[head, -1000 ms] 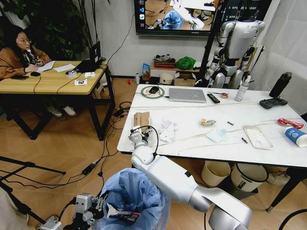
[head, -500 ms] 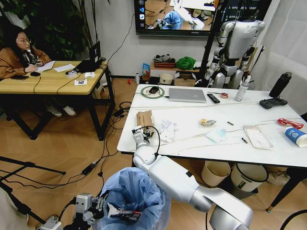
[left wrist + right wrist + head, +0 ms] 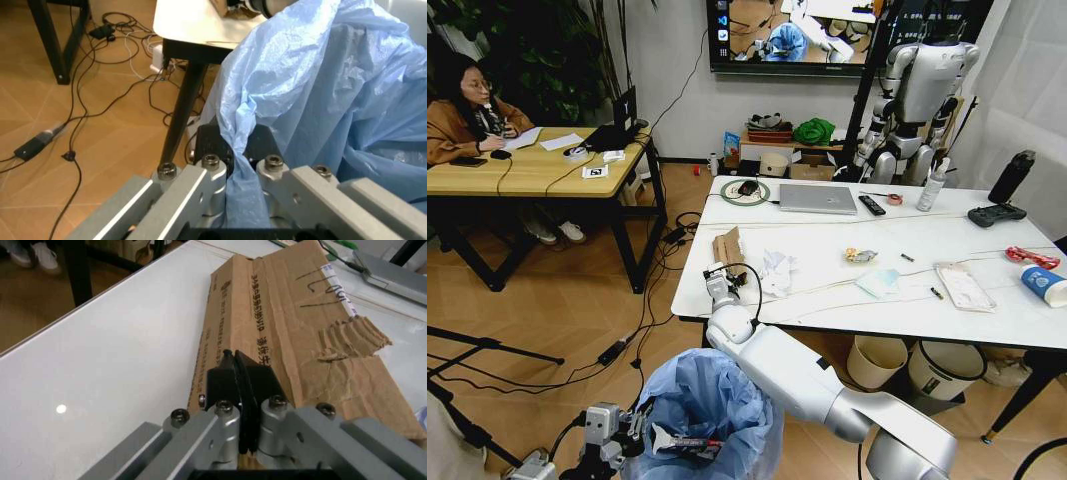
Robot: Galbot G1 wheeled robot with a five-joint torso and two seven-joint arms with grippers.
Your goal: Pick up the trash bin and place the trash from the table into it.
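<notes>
Your left gripper (image 3: 237, 145) is up at about the table's height, in front of the table (image 3: 827, 300). Its two black fingers (image 3: 212, 142) are pinched tight on the rim of the light-blue bag that lines the trash bin (image 3: 705, 410). In the head view you see that gripper (image 3: 642, 432) at the left side of the bin, and the bin sits just in front of the table's near edge, below your right arm.

Your right gripper (image 3: 241, 377) is up on the table's near left corner. Its fingers are squeezed together on the near edge of the brown piece of cardboard (image 3: 293, 325), which is flat and creased with a torn flap. From the head view, that gripper (image 3: 719, 277) is touching the near end of the cardboard (image 3: 726, 245), and the cardboard's far end tips up a little off the white top.

More trash lies on the table to the right: a crumpled white tissue (image 3: 777, 272) just beside the cardboard, a small snack wrapper (image 3: 860, 255), a face mask (image 3: 879, 282), a clear plastic bag (image 3: 964, 285), a red wrapper (image 3: 1031, 257), and a blue-white paper cup (image 3: 1043, 284) near the far right edge.
</notes>
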